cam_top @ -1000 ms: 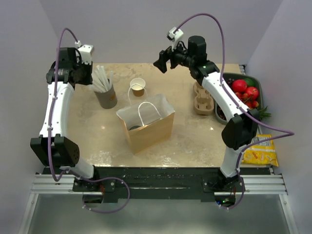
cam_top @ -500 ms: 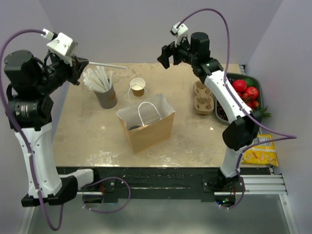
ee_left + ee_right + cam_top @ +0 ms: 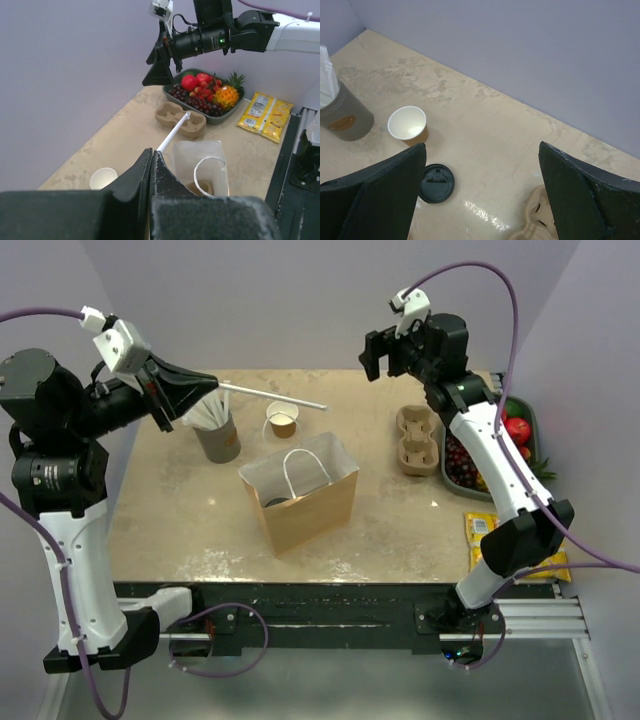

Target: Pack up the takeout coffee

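Pinching a thin white plastic straw point(image 3: 275, 396) in left tool point(image 3: 212, 386), axis pointing right; down-right of it, brown paper bag point(image 3: 310, 505) apparently holding black-lidded kraft cup point(image 3: 276, 501); with right tool point(image 3: 380, 352) spread, farther off.

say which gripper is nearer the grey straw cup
Left. The left gripper, shut on a straw, hangs high above the grey straw cup; the right gripper, open, is far off.
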Motion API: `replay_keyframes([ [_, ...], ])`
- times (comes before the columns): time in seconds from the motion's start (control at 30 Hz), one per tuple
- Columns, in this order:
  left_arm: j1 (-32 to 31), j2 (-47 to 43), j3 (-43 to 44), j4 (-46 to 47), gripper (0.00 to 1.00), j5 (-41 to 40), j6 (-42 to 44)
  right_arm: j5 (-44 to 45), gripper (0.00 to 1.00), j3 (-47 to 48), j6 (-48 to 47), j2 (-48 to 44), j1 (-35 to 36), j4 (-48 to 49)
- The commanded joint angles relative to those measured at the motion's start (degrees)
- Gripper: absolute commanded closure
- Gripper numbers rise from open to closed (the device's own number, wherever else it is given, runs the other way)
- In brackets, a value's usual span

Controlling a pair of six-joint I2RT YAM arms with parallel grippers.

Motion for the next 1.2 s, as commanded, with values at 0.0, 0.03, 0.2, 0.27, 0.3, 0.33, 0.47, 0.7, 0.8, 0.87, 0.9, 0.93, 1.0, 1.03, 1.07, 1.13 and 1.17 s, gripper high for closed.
replay_keyframes([
  [0.0, 0.28, -0.10, -4.59, 0.16, 1.00, 6.04, -1.75, 0.50, 0.03, -2.71, 0.45, -4.11, -0.06, 1.15],
  [0.03, 0.19, -0.45, -5.83, 0.24, 1.00, 6.12, -1.31, 0.15, 0.03, -3.33, 0.45, -4.47, -0.15, 1.15],
  [0.2, -2.87, -0.81, -8.66, -3.43, 1.00, 3.23, 2.73, -0.03, 0.03, -4.91, 0.28, -6.32, -0.33, 1.24],
  [0.27, -5.33, -0.11, -8.66, -5.98, 1.00, 0.78, 4.58, -0.38, 0.03, -5.53, 0.45, -6.85, -0.50, 1.32],
  [0.3, -8.31, 0.33, -8.49, -7.13, 1.00, -0.28, 5.19, -0.39, 0.03, -5.70, 0.45, -7.02, -0.59, 1.24],
  [0.33, -9.99, 0.60, -8.57, -8.10, 1.00, -1.68, 6.50, -0.39, 0.03, -5.97, 0.45, -7.11, -0.59, 1.24],
  [0.47, -12.38, 0.60, -11.64, -8.55, 1.00, -8.71, 7.48, -0.65, 0.03, -6.15, 0.80, -7.11, -0.94, 1.32],
  [0.7, -12.38, 1.39, -11.48, -7.14, 1.00, -9.61, 7.57, -0.74, 0.03, -6.58, 0.63, -7.29, -1.29, 1.32],
  [0.8, -12.47, 2.18, -10.34, -8.10, 1.00, -11.27, 8.88, -0.74, 0.03, -6.67, 0.63, -7.20, -1.47, 1.32],
  [0.87, -12.38, 3.06, -9.72, -10.37, 1.00, -11.72, 10.38, -0.82, 0.03, -6.41, 0.54, -7.03, -1.38, 1.41],
  [0.9, -12.38, 3.15, -9.63, -11.09, 1.00, -11.72, 11.86, -0.82, 0.03, -6.24, 0.45, -6.85, -1.38, 1.41],
  [0.93, -12.38, 3.32, -9.80, -11.70, 1.00, -11.72, 12.49, -0.91, 0.03, -5.80, 0.45, -6.59, -1.47, 1.24],
  [1.0, -12.47, 3.59, -10.50, -14.51, 1.00, -10.58, 14.59, -1.17, 0.03, -5.36, 0.28, -6.32, -1.47, 0.98],
  [1.03, -12.47, 4.02, -10.77, -15.57, 1.00, -9.88, 15.39, -1.70, 0.03, -5.01, 0.02, -6.06, -1.47, 0.62],
  [1.07, -12.99, 4.29, -11.29, -16.97, 1.00, -9.09, 15.74, -1.96, 0.03, -4.83, -0.16, -5.97, -1.47, 0.36],
  [1.13, -13.70, 5.17, -11.73, -17.51, 1.00, -8.21, 15.75, -2.05, 0.02, -4.65, -0.43, -5.80, -1.47, 0.01],
  [1.17, -14.92, 5.69, -11.47, -17.68, 1.00, -7.85, 15.75, -2.06, 0.02, -4.56, -0.43, -5.79, -1.56, -0.08],
])
